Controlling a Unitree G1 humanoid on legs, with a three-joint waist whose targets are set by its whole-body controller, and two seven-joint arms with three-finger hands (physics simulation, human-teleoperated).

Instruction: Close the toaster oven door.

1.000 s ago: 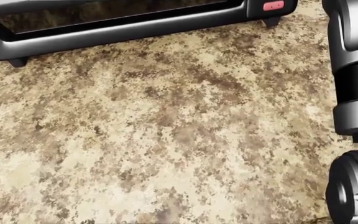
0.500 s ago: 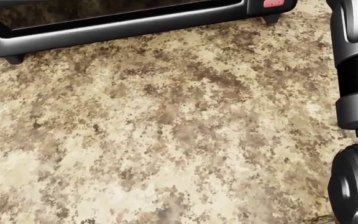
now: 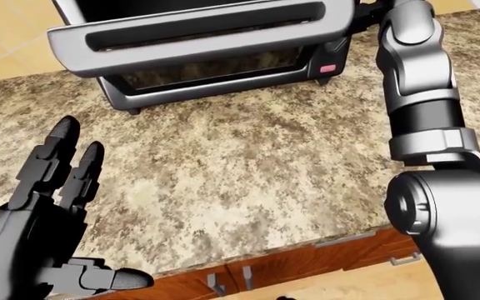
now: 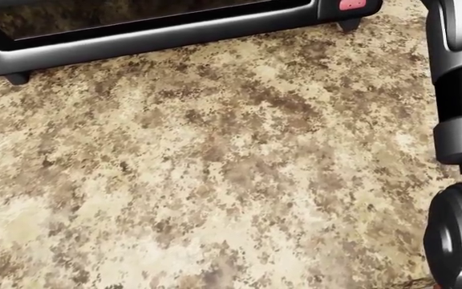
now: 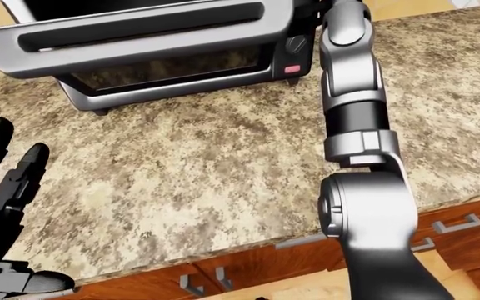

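The toaster oven (image 3: pixel 223 72) stands on the granite counter at the top of the eye views, with a pink button (image 3: pixel 326 69) at its lower right. Its silver door (image 3: pixel 206 31), with a long dark handle slot, hangs partly open and tilts out over the counter. My right arm (image 3: pixel 415 94) reaches up past the oven's right side. Its hand is at the top edge by the door's right end and mostly cut off. My left hand (image 3: pixel 98 212) is open and empty at the bottom left, far from the oven. The head view shows only the oven's lower edge (image 4: pixel 159 36).
The speckled granite counter (image 3: pixel 240 169) spreads between me and the oven. Its near edge runs over brown drawers with metal handles (image 5: pixel 453 225) at the bottom. Tan wall shows beyond the counter at the top left.
In the head view my right forearm and elbow have risen slightly. The oven's lower edge has shifted a little up and left.
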